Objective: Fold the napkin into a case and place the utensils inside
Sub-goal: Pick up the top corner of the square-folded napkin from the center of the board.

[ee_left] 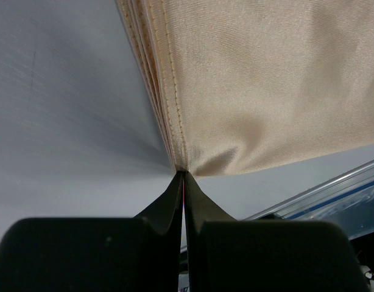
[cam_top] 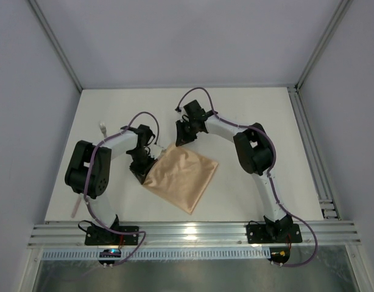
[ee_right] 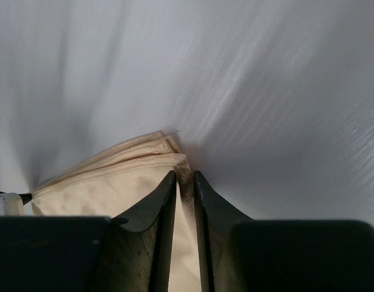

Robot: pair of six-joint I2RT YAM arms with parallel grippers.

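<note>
Left claw (ee_left: 183,174) pinches one corner and right claw (ee_right: 184,175), still part open, straddles another corner of the napkin (cam_top: 182,176) (several stacked layers); uneven pulling may slip a layer, spoiling the fold.

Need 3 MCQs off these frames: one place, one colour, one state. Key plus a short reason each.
1. Where on the napkin does the left gripper sit?
A. its left corner
B. its centre
C. its near corner

2. What colour is the napkin?
A. blue
B. peach
C. white

3. How do the left gripper's jaws stand?
A. wide open
B. shut on the napkin
C. shut on nothing

Key:
1 A: the top view puts the gripper at the cloth's left corner.
2 B: the cloth is peach in all three views.
3 B: the left wrist view shows the jaws closed with the cloth corner pinched at their tips.
</note>
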